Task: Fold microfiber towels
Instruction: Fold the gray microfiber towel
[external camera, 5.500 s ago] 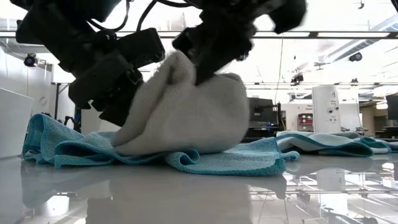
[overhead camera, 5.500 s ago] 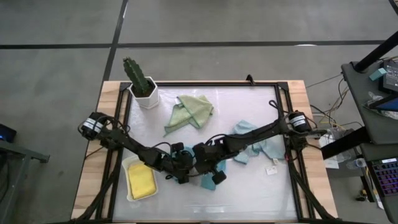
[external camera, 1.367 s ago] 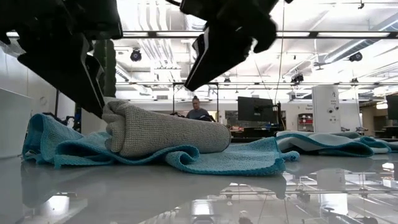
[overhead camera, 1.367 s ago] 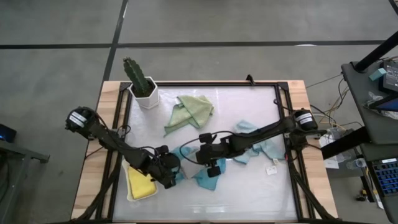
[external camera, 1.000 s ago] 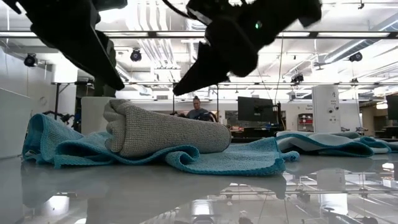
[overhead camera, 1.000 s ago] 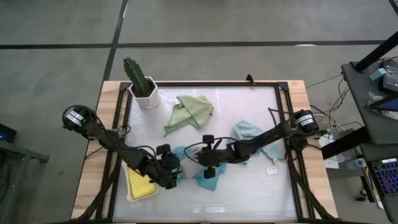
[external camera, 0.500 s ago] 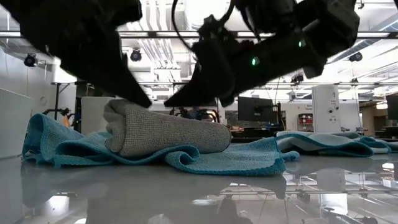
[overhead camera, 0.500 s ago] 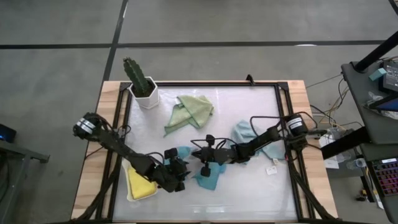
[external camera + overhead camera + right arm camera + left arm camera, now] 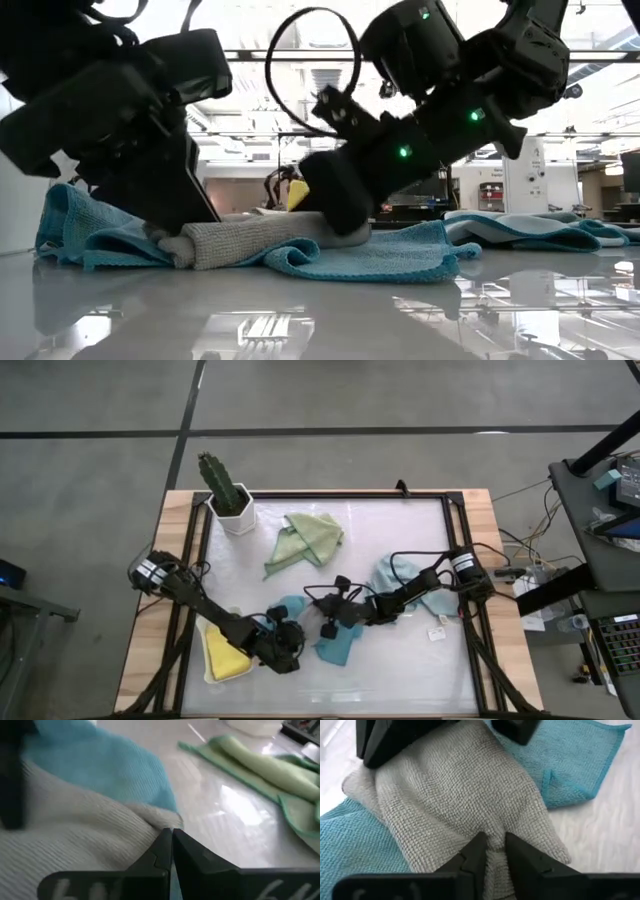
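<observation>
Both claws are down on the grey, nubbly woven microfiber towel (image 9: 465, 805), which lies folded on top of a spread teal microfiber towel (image 9: 380, 258) near the middle of the glossy white tabletop (image 9: 400, 670). The left claw (image 9: 492, 851) has its two fingers drawn in on a ridge of the grey cloth, pinching it; the right claw (image 9: 171, 840) is fully together at the towel's edge, though whether any cloth sits between its tips is hard to tell. To fold well, each claw should grip only the grey layer, lift it clear of the teal one beneath, and carry both ends level so the edges meet square. The cloths are soft, limp and thick-piled, so they slump and cling. A crumpled sage green towel (image 9: 310, 538), a pale blue towel (image 9: 400, 572) and a folded yellow towel (image 9: 224, 652) lie apart.
</observation>
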You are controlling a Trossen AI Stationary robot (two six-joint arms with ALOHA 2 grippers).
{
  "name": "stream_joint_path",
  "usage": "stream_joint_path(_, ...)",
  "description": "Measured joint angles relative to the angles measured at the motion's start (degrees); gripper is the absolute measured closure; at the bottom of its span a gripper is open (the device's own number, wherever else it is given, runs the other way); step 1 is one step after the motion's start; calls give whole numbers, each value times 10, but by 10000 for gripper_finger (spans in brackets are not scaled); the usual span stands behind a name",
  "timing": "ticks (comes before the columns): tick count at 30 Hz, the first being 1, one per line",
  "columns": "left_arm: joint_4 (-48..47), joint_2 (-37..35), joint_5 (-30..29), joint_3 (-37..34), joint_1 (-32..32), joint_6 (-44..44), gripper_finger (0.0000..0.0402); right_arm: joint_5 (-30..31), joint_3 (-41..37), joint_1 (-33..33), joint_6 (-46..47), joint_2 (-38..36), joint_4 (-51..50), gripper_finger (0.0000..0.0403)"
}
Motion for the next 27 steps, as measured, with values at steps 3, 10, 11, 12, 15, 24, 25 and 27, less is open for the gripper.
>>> stream_joint_path(3,-1,-13,10,-1,0,7,343,34,-1,0,-2,-14,-39,394)
stream_joint_path(10,0,-60,10,-1,0,49,343,36,-3,1,-13,-69,-97,394)
stream_joint_path(11,1,-67,10,-1,0,51,343,34,-3,1,-13,-79,-107,394)
stream_joint_path(12,-1,-72,10,-2,0,57,343,33,-3,1,-14,-89,-119,394)
stream_joint_path(15,-2,-84,10,-2,0,64,340,3,-3,1,-15,-122,-147,394)
stream_joint_path(24,-92,-138,13,-1,-1,45,313,-259,-3,-64,57,-185,-202,346)
stream_joint_path(25,-101,-143,13,-2,-1,34,311,-283,-3,-73,62,-184,-204,333)
stream_joint_path(27,-116,-146,13,-3,-1,16,305,-317,-3,-90,74,-179,-204,307)
